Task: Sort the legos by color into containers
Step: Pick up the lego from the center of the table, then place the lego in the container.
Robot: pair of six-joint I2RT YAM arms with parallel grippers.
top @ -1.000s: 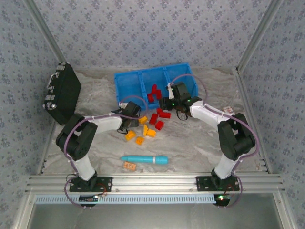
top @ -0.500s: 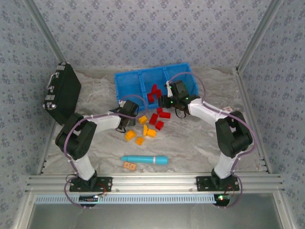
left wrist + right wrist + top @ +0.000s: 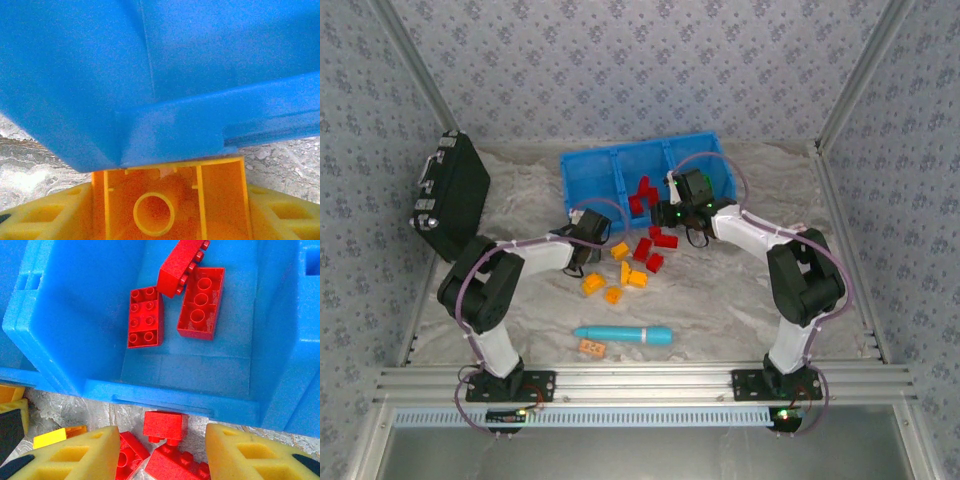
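White-black arms (image 3: 750, 235), purple cables (image 3: 705, 157), yellow fingers (image 3: 70, 457) (hollow-ribbed)

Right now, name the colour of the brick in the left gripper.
The brick is orange, clearest in the left wrist view.

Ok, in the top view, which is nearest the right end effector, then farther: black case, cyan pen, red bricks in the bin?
1. Red bricks in the bin, right beside the right end effector.
2. Cyan pen, near the front.
3. Black case, far left.

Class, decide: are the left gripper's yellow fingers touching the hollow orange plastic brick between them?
Touching. The left wrist view shows the hollow orange plastic brick pressed against both yellow fingers, with no gap on either side.
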